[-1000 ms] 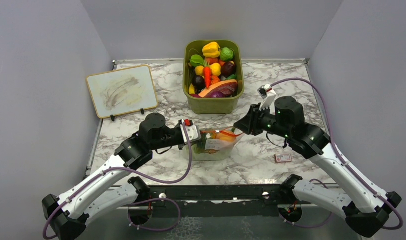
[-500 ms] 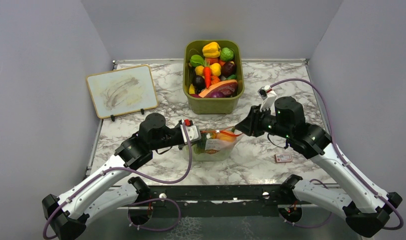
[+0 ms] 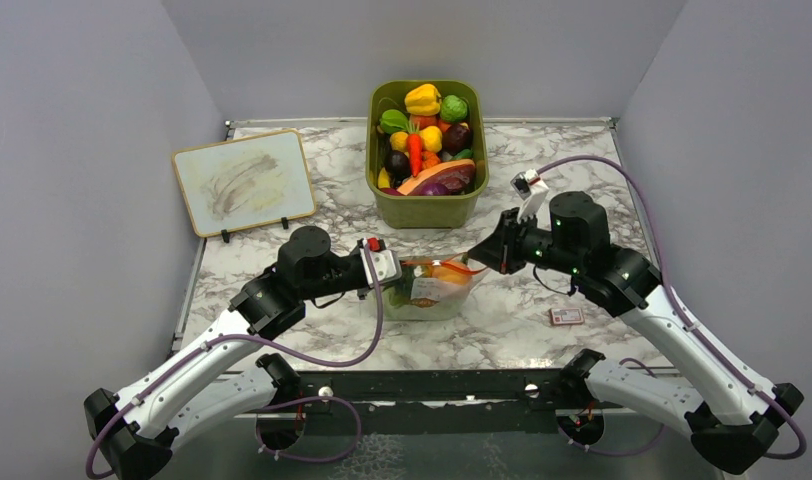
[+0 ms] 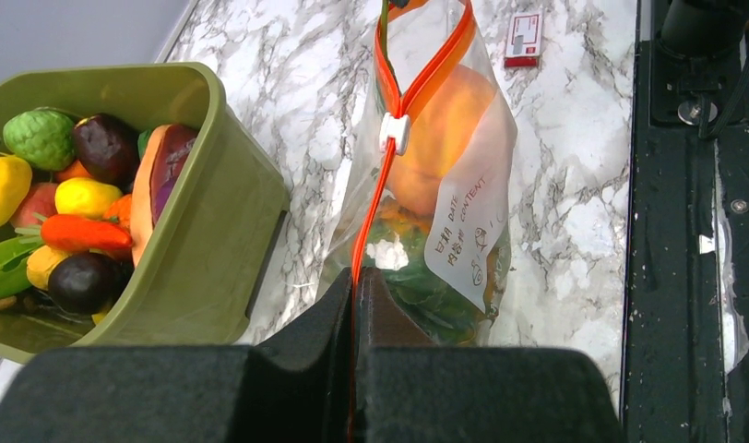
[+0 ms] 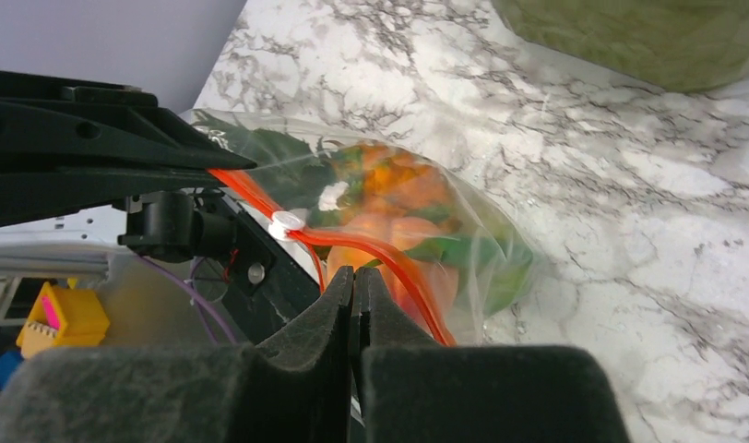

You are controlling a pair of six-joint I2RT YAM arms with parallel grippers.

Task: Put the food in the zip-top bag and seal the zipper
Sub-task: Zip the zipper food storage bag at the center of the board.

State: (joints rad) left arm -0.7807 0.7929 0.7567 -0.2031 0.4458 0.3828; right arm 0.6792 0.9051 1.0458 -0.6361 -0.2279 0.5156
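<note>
Top external view: an olive-green bin [image 3: 427,210] heaped with toy produce stands toward the back of the marble surface [image 3: 312,290]. The zip-top bag [image 3: 432,292] lies on the surface just in front of the bin, on the side toward the arm bases, apart from the bin's front wall. It is strung between the two arms.

The left gripper [image 3: 400,271] meets the bag at the end in front of the bin's left corner. The right gripper [image 3: 474,257] meets it at the end in front of the bin's right corner.

From the left wrist, the left gripper [image 4: 354,281] has its jaws pressed together on the zipper [image 4: 378,194], pinching the orange-red strip. A white slider [image 4: 394,132] sits partway along the strip. Past the slider, the strip splits into two strands, so that stretch of the mouth is unsealed.

Inside the clear plastic are a round orange-peach fruit [image 4: 445,125] and, closer to the left gripper, green leafy food [image 4: 417,281]. A white label [image 4: 468,231] is on the bag's side.

From the right wrist, the right gripper [image 5: 354,277] is fully closed at the split end of the zipper [image 5: 389,263]. Whether it pinches a strand cannot be told.

A whiteboard [image 3: 244,180] leans well to the left of the bin. A small red card [image 3: 566,316] lies in front of and to the right of the bin, well apart from it.
</note>
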